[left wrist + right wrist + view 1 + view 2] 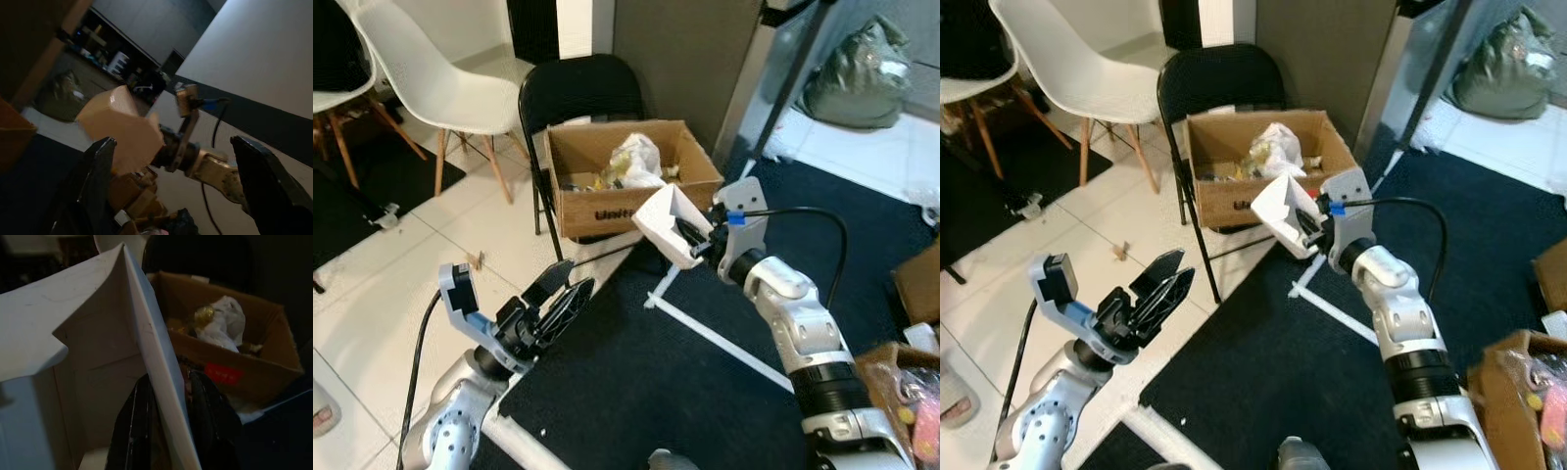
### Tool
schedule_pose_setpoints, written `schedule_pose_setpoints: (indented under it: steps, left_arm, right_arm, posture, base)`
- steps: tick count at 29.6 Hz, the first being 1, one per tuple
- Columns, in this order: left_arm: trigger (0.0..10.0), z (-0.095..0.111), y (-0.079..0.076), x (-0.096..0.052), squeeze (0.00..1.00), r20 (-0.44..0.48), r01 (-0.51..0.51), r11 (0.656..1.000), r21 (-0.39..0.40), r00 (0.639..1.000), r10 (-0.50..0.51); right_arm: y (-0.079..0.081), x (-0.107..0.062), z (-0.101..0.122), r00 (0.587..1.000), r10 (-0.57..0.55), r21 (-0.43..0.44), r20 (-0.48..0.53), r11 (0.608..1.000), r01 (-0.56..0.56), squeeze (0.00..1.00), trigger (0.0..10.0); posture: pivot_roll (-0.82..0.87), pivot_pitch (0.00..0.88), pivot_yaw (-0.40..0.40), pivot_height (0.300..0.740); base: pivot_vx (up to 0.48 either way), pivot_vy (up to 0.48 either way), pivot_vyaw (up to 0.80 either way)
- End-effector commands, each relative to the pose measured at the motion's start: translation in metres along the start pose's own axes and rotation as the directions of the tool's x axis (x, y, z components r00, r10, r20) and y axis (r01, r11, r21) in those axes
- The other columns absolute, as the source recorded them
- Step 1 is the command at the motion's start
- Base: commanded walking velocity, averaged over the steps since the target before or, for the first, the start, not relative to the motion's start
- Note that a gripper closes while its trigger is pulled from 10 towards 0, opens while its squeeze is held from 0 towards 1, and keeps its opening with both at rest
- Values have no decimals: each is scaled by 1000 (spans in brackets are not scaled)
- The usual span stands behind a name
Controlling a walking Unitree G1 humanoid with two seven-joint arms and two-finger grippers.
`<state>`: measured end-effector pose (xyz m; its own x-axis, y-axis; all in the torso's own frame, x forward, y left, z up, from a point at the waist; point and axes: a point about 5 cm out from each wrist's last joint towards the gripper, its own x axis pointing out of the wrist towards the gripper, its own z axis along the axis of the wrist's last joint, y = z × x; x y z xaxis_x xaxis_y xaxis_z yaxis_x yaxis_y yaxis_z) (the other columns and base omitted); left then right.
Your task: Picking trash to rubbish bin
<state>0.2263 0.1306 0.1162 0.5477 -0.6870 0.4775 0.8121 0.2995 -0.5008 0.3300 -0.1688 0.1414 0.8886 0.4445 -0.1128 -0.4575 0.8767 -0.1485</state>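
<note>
My right gripper [693, 238] is shut on a white open carton [666, 223], pinching one of its walls [156, 382]. It holds the carton in the air just in front of the brown cardboard box [626, 178] that serves as the bin. The box stands on a black folding chair [579, 93] and holds crumpled white wrapping [637, 162] and other scraps. My left gripper [558, 294] is open and empty, low on the left above the edge of the dark carpet. In the left wrist view, the carton [122, 128] shows between the open fingers [100, 171], farther off.
White chairs [431, 73] stand on the tiled floor at the back left. A grey wall panel [685, 59] rises behind the box. A grey-green bag [862, 73] lies at the back right. Another cardboard box with colourful items [901, 392] sits at the right edge. White tape [715, 338] crosses the dark carpet.
</note>
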Motion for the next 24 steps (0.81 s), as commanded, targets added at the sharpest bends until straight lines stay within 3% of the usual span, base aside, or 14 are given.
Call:
schedule_pose_setpoints:
  steps: [1, 8, 20, 24]
  left_arm:
    - [10000, 2, -2, 0, 0, 1, -1, 1000, 5, 1000, 1]
    - [10000, 2, -4, 3, 0, 2, 3, 1000, 6, 1000, -3]
    - [10000, 3, -7, 5, 0, 3, 1, 1000, 6, 1000, -1]
    - [10000, 3, -5, 2, 0, 7, -42, 999, -8, 999, 42]
  right_arm:
    - [3, 1, 0, 1000, 25, -20, -12, 999, -25, 0, 10000]
    - [-1, 3, 0, 1000, -23, 26, 10, 999, 23, 0, 10000]
    - [-7, 1, 0, 1000, -16, 25, 5, 1000, 16, 0, 10000]
    - [-12, 2, 2, 999, -31, 14, 6, 999, 31, 0, 10000]
  posture:
    - [9, 0, -30, 740]
    - [11, 0, -30, 740]
    - [11, 0, -29, 740]
    - [11, 0, -29, 740]
  base:
    - [375, 0, 0]
    - [372, 0, 0]
    - [370, 0, 0]
    - [342, 0, 0]
